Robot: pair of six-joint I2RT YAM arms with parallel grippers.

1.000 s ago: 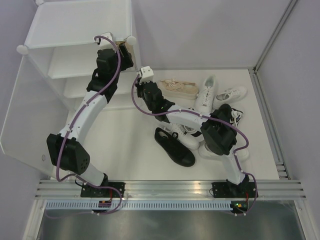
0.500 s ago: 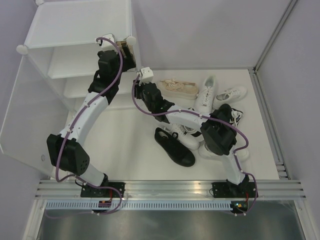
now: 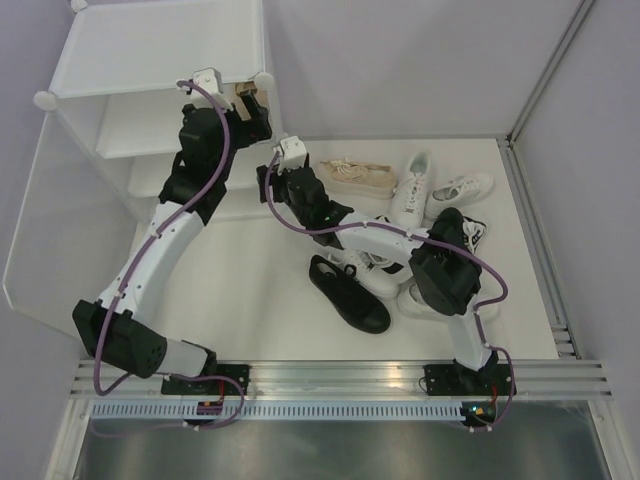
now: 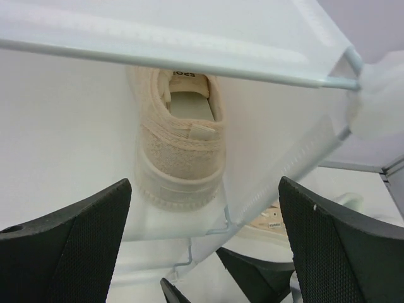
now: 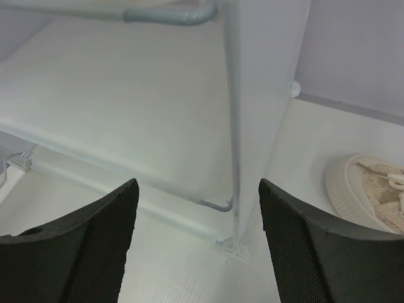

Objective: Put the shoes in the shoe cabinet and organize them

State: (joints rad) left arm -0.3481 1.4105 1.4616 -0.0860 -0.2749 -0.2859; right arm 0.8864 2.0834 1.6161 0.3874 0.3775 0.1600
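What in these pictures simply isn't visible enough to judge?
- Top view: the beige shoe in the shoe cabinet is mostly hidden behind the left gripper; only a sliver shows.
- Left wrist view: that shoe's toe end is cut off by the shelf edge above it.
- Top view: the white shoes under the right arm are partly covered, so their count is unclear.
- Right wrist view: the other beige shoe runs off the right edge.

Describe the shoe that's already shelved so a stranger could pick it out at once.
Find the tall white shoe cabinet at the far left of the table. Just under its top panel, by the right front corner, sits one beige shoe, heel facing out. It is the only shoe on a shelf; its beige mate and the other sneakers all lie on the table.
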